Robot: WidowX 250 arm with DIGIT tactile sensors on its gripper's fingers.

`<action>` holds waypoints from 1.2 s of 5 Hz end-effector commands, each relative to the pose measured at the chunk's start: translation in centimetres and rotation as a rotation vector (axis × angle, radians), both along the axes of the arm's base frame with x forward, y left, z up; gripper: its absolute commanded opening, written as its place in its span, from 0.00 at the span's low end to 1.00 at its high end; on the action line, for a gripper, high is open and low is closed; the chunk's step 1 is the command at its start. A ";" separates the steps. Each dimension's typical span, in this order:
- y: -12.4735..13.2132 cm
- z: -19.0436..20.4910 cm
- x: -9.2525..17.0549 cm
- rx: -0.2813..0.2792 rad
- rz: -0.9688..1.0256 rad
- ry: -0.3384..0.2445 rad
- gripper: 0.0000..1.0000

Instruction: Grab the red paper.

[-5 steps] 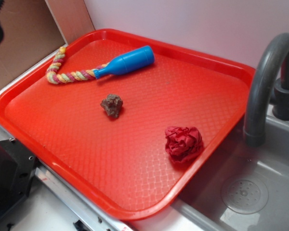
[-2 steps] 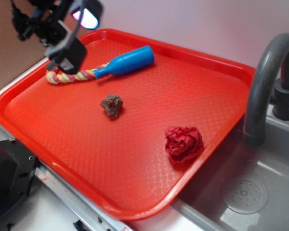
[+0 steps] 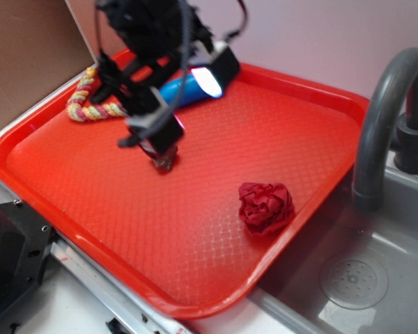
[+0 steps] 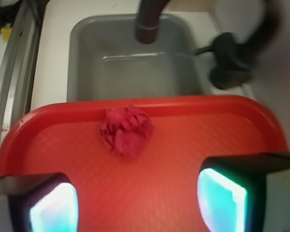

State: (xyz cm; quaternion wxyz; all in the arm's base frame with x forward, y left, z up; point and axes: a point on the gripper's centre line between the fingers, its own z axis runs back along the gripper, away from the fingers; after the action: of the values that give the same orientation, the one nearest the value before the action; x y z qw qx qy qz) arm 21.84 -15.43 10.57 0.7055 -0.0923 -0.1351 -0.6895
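Red paper (image 3: 265, 207) sits lower right of centre in the exterior frame, on the orange-red tray (image 3: 285, 125) near its right rim, just short of the grey sink (image 3: 362, 278). In the wrist view the same wad (image 4: 126, 130) is upper-middle, close to the tray's far edge w/ the sink basin right behind it. It's loose, nothing touching it.

Gripper (image 3: 157, 142) hangs over the tray's centre-left, well apart from the paper, so no grasp yet; approach phase by my read. Wrist cam shows both fingers (image 4: 53, 205) at the bottom corners w/ a wide strip of bare tray between them, i.e. spread apart, nothing held. The wad lies ahead in the gap's line, slightly left of centre, which suits a straight run in.

Gripper body hides most of the brown wad (image 3: 165, 164) directly below it; whether the tips touch it I can't tell, prob. not. Blue bottle-shaped toy (image 3: 184, 90) and its rope (image 3: 90, 104) lie upper left, partly behind the arm, out of the path.

Next move, as I judge: travel toward lower right, drop over the paper, close. Risk: the wad is light and may skid toward the rim.
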 end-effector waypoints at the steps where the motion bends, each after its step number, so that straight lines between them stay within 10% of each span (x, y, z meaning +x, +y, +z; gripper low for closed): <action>1: -3.1 -2.0 -1.1 0.051 -0.072 0.015 1.00; 2: -4.0 -3.3 -1.5 0.157 -0.048 0.032 1.00; 5: -5.2 -7.3 -0.8 0.184 -0.038 0.111 1.00; 6: -5.8 -8.1 -0.9 0.195 -0.058 0.121 0.07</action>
State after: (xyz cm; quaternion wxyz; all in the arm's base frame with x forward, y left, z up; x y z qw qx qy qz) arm 22.74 -20.27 1.96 0.7058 -0.0647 -0.0143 -0.7053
